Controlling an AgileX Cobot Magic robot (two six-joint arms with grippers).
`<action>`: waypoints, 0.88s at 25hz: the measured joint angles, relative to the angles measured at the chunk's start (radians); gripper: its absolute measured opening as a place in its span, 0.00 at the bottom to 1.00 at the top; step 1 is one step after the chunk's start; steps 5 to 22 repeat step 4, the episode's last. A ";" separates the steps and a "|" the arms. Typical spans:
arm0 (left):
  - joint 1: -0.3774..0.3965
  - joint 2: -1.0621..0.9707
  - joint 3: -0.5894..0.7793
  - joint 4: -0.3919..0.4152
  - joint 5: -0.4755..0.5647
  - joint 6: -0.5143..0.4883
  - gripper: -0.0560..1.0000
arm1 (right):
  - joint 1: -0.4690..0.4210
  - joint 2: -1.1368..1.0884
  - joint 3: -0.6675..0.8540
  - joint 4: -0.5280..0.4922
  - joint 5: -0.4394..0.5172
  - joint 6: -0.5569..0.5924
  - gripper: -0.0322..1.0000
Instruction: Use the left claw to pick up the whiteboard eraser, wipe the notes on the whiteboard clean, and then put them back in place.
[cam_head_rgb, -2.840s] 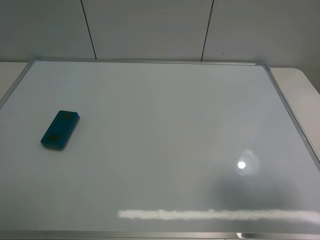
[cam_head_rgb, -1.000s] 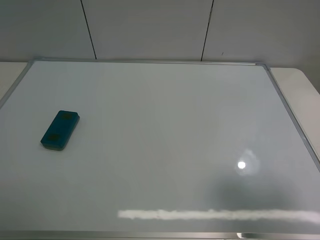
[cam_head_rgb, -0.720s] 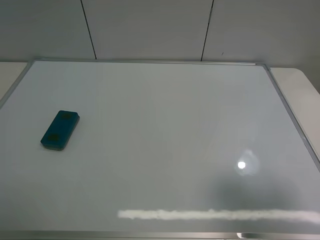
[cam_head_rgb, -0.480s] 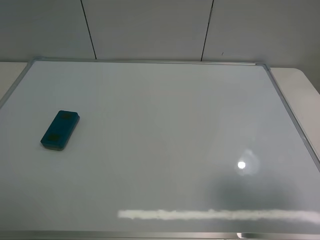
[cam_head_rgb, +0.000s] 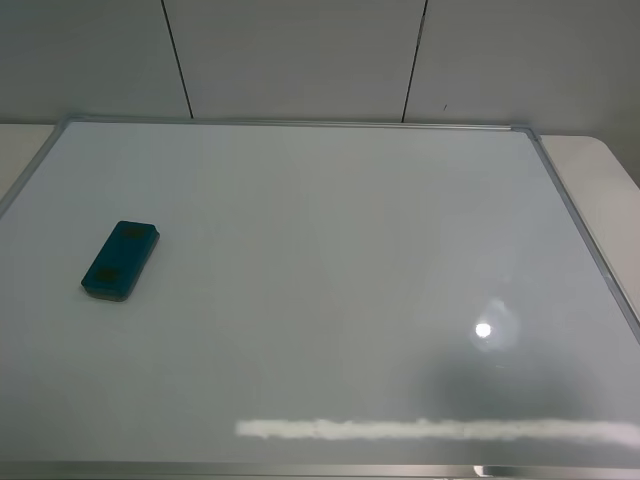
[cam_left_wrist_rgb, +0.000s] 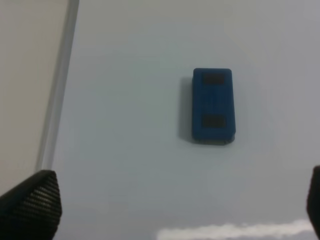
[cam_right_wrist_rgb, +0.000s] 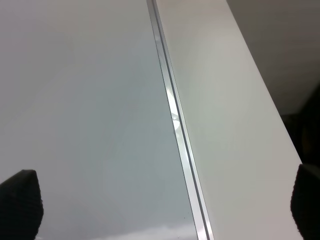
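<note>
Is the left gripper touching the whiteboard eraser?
Apart. The left wrist view shows bare whiteboard between the open left gripper and the whiteboard eraser.

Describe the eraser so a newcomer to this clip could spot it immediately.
A large white whiteboard with a silver frame fills the high view. Near its left edge lies the eraser, a small teal block, angled. It is the only coloured thing on the bare white surface.
</note>
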 joint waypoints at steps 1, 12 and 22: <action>0.000 0.000 0.000 0.000 0.000 0.000 0.99 | 0.000 0.000 0.000 0.000 0.000 0.000 0.99; 0.000 0.000 0.000 0.000 0.000 0.000 0.99 | 0.000 0.000 0.000 0.000 0.000 0.000 0.99; 0.000 0.000 0.000 0.000 0.000 0.000 0.99 | 0.000 0.000 0.000 0.000 0.000 0.000 0.99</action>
